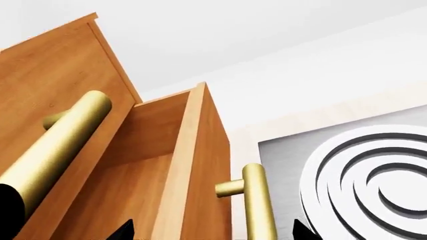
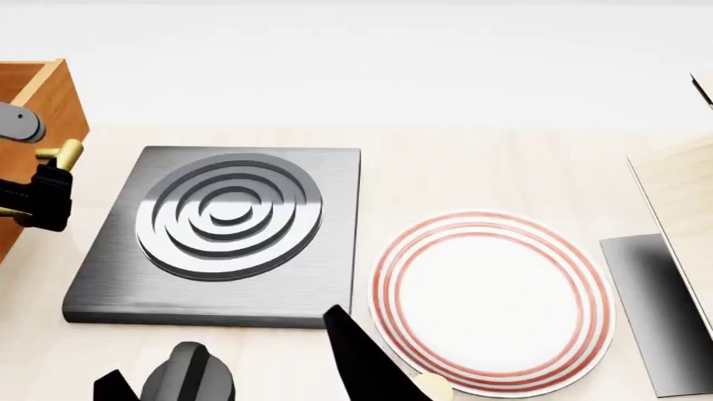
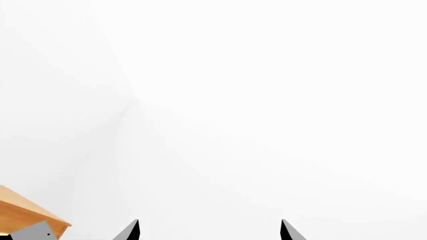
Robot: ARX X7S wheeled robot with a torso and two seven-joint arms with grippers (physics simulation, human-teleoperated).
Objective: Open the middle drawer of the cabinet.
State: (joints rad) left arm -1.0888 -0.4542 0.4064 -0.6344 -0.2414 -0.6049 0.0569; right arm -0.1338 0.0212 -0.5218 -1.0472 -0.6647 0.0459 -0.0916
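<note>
1. Left wrist view: the middle drawer [image 1: 200, 170] stands out from the cabinet [image 1: 47, 75], showing its side and hollow inside. Its brass handle [image 1: 259, 205] lies between the spread tips of the left tool [image 1: 212, 232], which looks open, touching nothing I can see. The alike handle above [image 1: 60, 140] is nearer the camera. I judge the step to be the pull, partly made. The next move calls for closing on the bar and drawing straight out.

2. Head view: the cabinet sits at the table's [image 2: 468, 167] left edge, with the left tool at its front. The grey hob [image 2: 223, 234] lies left of centre and the red-ringed plate [image 2: 490, 301] near the front edge. A pale wood box [image 2: 680, 200] and a dark slab [image 2: 657, 309] lie at the right edge.

3. Right wrist view: the right tool [image 3: 208, 231] is open and empty, facing a white wall [image 3: 233, 100].
</note>
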